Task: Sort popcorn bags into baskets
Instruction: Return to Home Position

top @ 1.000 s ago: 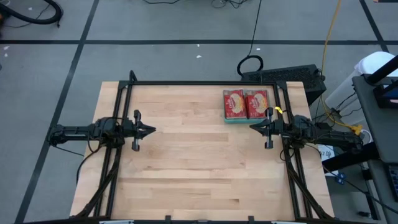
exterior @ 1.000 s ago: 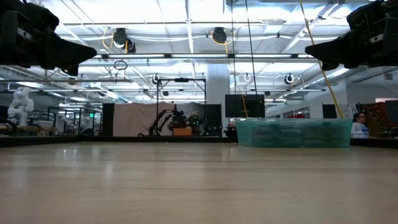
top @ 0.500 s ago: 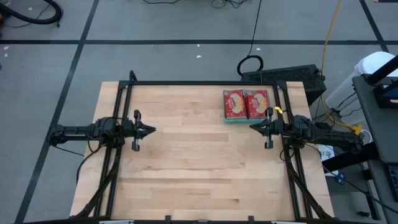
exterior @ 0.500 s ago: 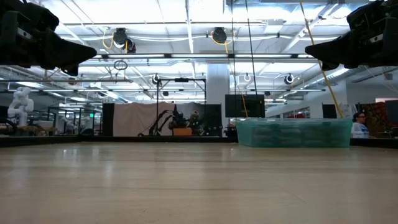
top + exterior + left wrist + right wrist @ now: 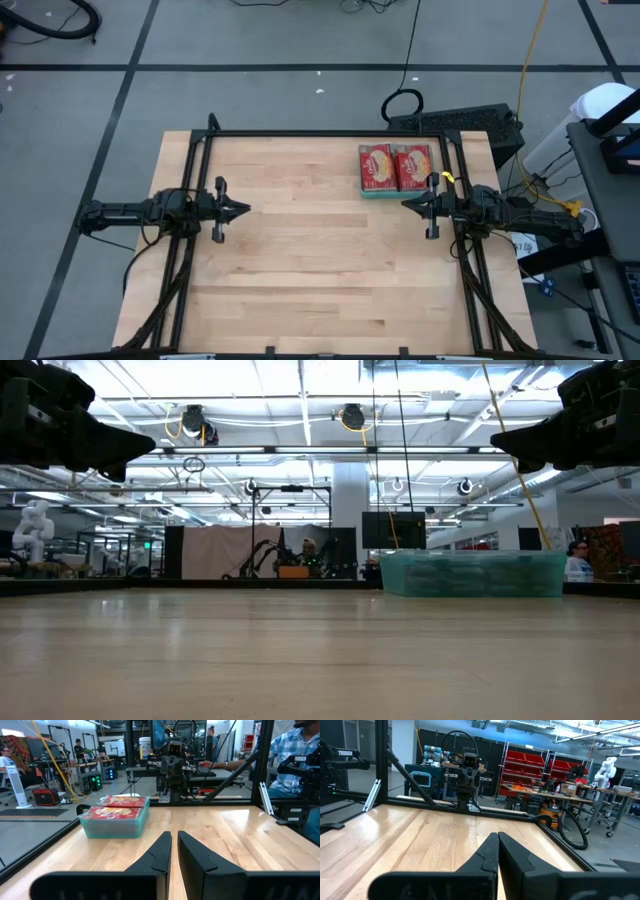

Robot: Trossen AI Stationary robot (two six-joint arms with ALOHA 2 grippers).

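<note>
A teal basket stands at the table's far right, also in the low view and the left wrist view. Red popcorn bags lie flat in it, two side by side on top. My left gripper hovers level over the table's left side, shut but for a thin slit, with nothing between its fingers. My right gripper hovers level at the right, just near of the basket, shut on nothing. Both hang high above the tabletop in the low view.
Bare wooden tabletop stretches between the two arms. A black frame rail runs around the table's edges. A person in a checked shirt sits beyond the table's right side. Cables and a black case lie on the floor past the far right corner.
</note>
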